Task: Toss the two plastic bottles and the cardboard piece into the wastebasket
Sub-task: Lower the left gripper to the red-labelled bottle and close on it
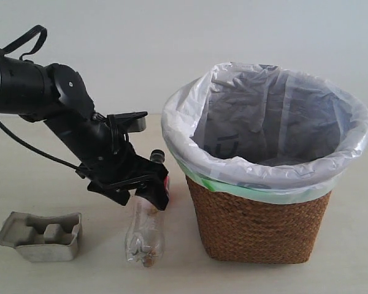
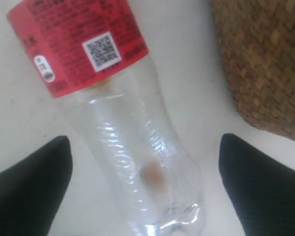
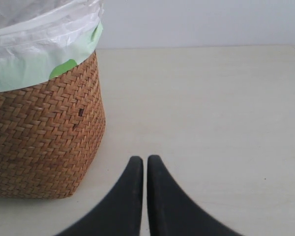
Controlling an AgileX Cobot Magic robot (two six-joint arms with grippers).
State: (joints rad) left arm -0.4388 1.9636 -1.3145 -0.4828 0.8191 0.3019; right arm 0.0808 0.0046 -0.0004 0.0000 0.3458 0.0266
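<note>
I have my left gripper [image 2: 145, 147] spread wide astride the red-label bottle [image 2: 113, 123], whose long axis runs between its fingers on the table just beside the wastebasket [image 1: 257, 226], where I see only a white bag [image 1: 264, 122], while the cardboard piece [image 1: 43, 236] lies beyond and my right gripper [image 3: 140, 167] sits pinched together, empty.

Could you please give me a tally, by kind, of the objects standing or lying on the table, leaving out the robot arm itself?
Plastic bottle: 1
Cardboard tray: 1
Wastebasket: 1
Total: 3
No second bottle is in view.
</note>
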